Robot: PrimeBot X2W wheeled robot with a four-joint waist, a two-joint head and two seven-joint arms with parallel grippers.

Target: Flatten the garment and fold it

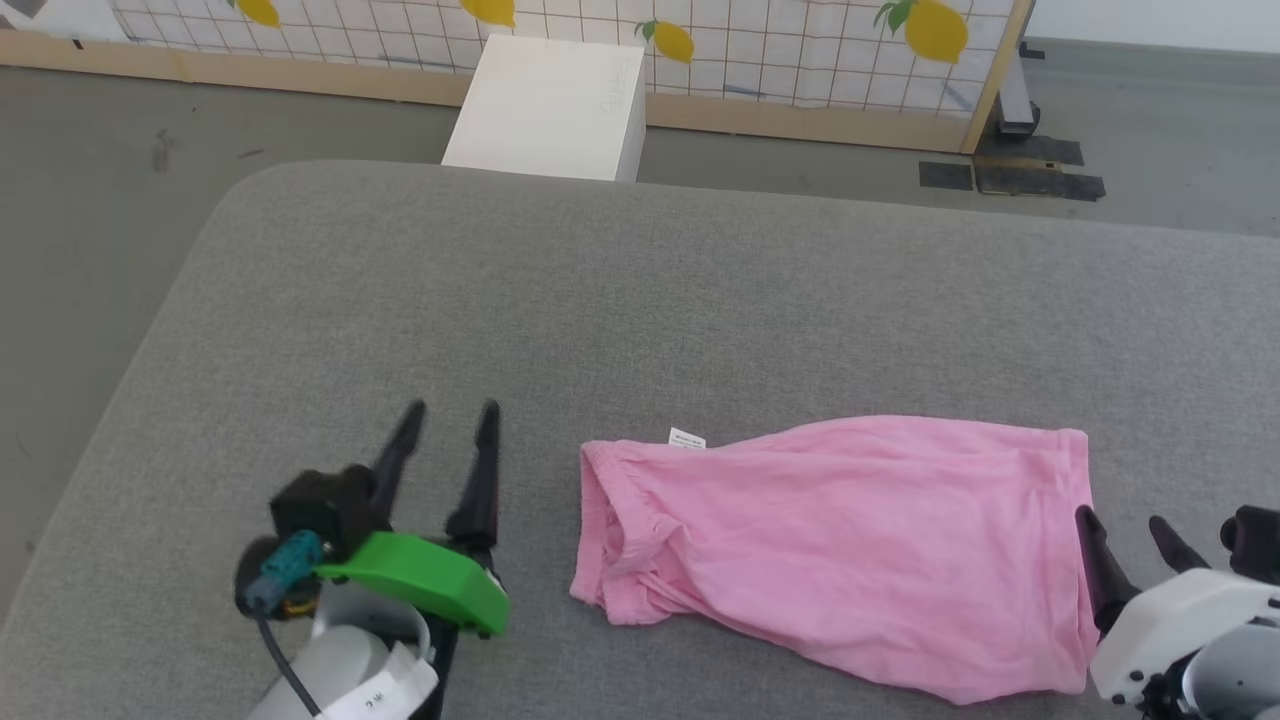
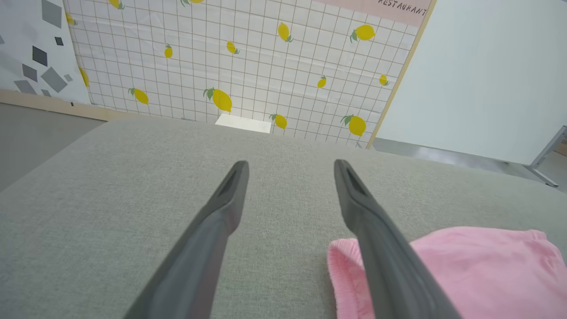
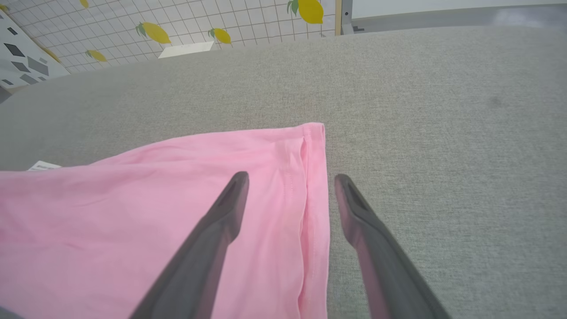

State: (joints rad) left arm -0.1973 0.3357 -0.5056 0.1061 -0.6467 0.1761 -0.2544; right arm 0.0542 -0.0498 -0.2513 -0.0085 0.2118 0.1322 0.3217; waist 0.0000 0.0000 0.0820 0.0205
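The garment (image 1: 840, 550), light pink shorts, lies folded on the grey cushioned surface (image 1: 640, 300). Its gathered waistband (image 1: 600, 520) faces left and a small white label (image 1: 687, 438) pokes out at the top edge. My left gripper (image 1: 450, 410) stands open over bare fabric just left of the waistband, holding nothing. In the left wrist view the garment (image 2: 478, 270) lies beside and under the right-hand finger. My right gripper (image 1: 1120, 522) is open at the hemmed right edge. In the right wrist view its fingers straddle that hem (image 3: 316, 199), one finger over the garment (image 3: 110, 221), the other over grey surface.
A white box (image 1: 550, 105) stands on the floor beyond the far edge. Behind it runs a tiled panel with lemon prints (image 1: 780, 50) on a wooden frame. Grey floor (image 1: 90, 180) lies to the left. The surface's rounded corner (image 1: 240, 195) is far left.
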